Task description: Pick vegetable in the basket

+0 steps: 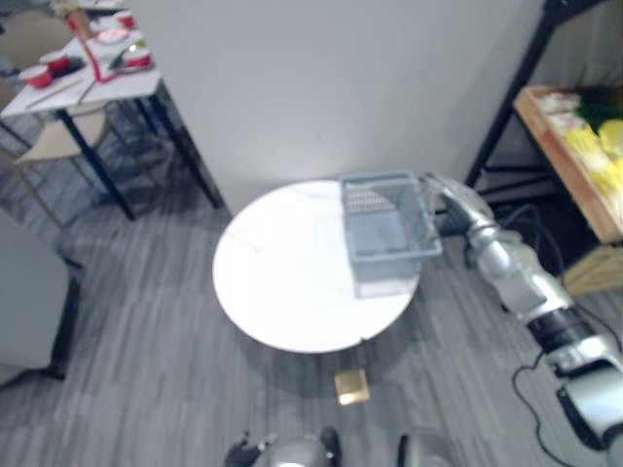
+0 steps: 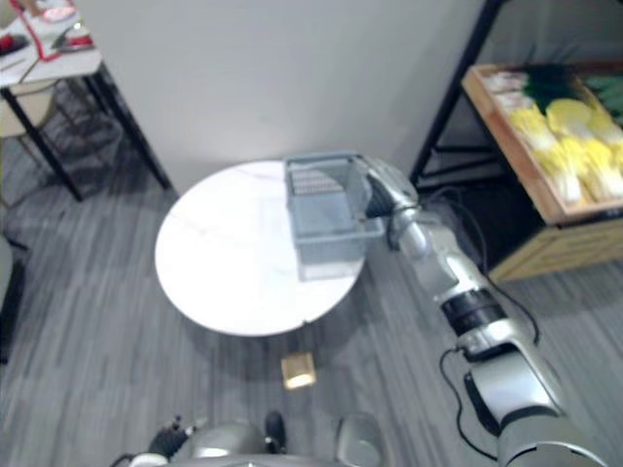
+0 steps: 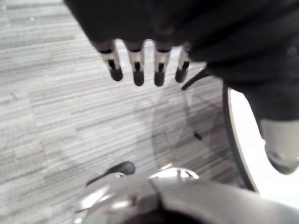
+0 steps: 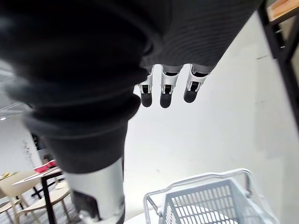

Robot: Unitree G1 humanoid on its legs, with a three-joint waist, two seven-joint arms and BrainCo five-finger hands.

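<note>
One round white tabletop (image 1: 282, 277). One grey slatted basket (image 1: 384, 229) on it, at the right edge toward the far side. Its right wall reaches the tabletop's rim.

Vegetables (image 2: 565, 136): pale yellow heads with some dark green ones behind, lying in one wooden tray (image 2: 506, 146) on a black rack. This is off to the right of the tabletop and well apart from the basket. The heads are too blurred to count.

One small tan block (image 2: 298, 371) on the floor, just off the tabletop's near edge. One side table (image 1: 83, 83) far off past the tabletop's left side, carrying a few red bowls (image 1: 37, 74).

My right robot hand (image 2: 382, 197) is just beside the basket's right rim, near its far corner. In the right wrist view its fingers (image 4: 167, 91) are straight and spread, hanging in the air with the basket's rim past them. They hold nothing. From the head views I cannot tell whether the back of the hand touches the rim.

My left robot hand (image 3: 159, 28) hangs over the grey plank floor (image 3: 56, 121) beside the tabletop's edge. Its fingers are straight, its thumb is held apart, and it holds nothing.
</note>
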